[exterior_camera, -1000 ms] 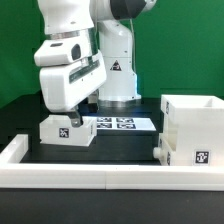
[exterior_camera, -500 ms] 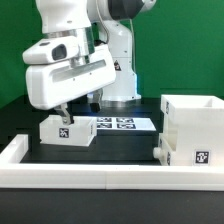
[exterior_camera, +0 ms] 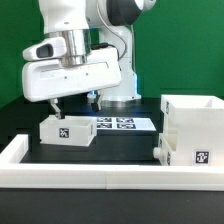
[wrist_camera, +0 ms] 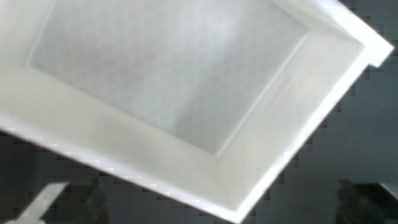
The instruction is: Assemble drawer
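Observation:
A small shallow white tray (exterior_camera: 67,129) with a square tag on its front stands on the black table at the exterior view's left. My gripper (exterior_camera: 74,102) hangs just above it, open and empty, with one finger toward each side of the tray. In the wrist view the tray (wrist_camera: 178,85) fills most of the picture, turned at an angle, with its open hollow facing the camera. My gripper (wrist_camera: 210,203) shows only as two dark blurred fingertips (wrist_camera: 50,202), wide apart. The tall boxy housing (exterior_camera: 192,128) stands at the right. A small white part (exterior_camera: 160,148) rests against its left side.
The marker board (exterior_camera: 120,123) lies flat behind the tray, between it and the housing. A low white border wall (exterior_camera: 100,176) runs along the front and up the left side. The robot's base (exterior_camera: 118,80) stands behind the marker board.
The hand has turned about its wrist and shifted slightly toward the exterior view's left over the tray. The tray and housing have not moved.

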### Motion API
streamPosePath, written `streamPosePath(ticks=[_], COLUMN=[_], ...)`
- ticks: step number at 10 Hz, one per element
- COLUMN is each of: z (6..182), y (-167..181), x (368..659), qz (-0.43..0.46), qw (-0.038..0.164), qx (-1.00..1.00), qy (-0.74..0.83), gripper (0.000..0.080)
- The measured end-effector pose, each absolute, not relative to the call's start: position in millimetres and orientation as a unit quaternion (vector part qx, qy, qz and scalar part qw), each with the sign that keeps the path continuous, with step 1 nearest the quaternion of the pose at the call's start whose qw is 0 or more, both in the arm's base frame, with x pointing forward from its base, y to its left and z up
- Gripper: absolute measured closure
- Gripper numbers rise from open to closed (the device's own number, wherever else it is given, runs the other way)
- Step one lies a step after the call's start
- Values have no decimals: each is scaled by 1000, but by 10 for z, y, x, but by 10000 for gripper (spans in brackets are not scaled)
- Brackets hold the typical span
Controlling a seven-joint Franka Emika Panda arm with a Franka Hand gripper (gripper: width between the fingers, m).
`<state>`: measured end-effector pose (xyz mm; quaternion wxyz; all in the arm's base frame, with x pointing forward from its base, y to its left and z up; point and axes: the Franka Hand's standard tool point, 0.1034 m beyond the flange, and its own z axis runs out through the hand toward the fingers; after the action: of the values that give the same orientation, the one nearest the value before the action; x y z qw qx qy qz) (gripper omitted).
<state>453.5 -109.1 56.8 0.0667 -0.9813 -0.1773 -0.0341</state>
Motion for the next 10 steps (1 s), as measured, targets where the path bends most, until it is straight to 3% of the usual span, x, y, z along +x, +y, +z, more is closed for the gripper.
streamPosePath(ticks=[5, 8, 10], z=[546, 449, 319], y=[-1047, -887, -789], x=[4498, 4408, 4371], qz=[-27, -9, -4], qw=[68, 69, 66], qx=[-997, -989, -991], qy=[-5, 133, 119], gripper=[151, 151, 151])
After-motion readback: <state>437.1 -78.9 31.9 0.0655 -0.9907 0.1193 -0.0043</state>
